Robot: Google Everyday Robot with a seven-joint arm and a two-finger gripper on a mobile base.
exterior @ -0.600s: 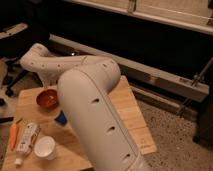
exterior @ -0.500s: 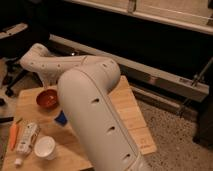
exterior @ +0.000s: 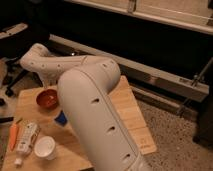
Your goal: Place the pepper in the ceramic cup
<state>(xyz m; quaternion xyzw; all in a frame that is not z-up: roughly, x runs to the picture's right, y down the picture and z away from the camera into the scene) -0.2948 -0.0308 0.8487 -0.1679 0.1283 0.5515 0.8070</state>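
The pepper (exterior: 13, 136), slender and orange-red with a green tip, lies at the left edge of the wooden table (exterior: 127, 112). The white ceramic cup (exterior: 45, 147) stands upright near the front left, just right of a long white tube (exterior: 27, 140). My white arm (exterior: 95, 110) fills the middle of the view and bends back to the left over the table. My gripper is hidden behind the arm, somewhere over the table's left half. The pepper lies free on the table, about a tube's width from the cup.
A round orange-red bowl (exterior: 47, 99) sits behind the cup. A small blue object (exterior: 61, 118) peeks out beside my arm. A dark chair base (exterior: 12, 82) stands left of the table. A metal rail (exterior: 160, 77) runs along the floor behind.
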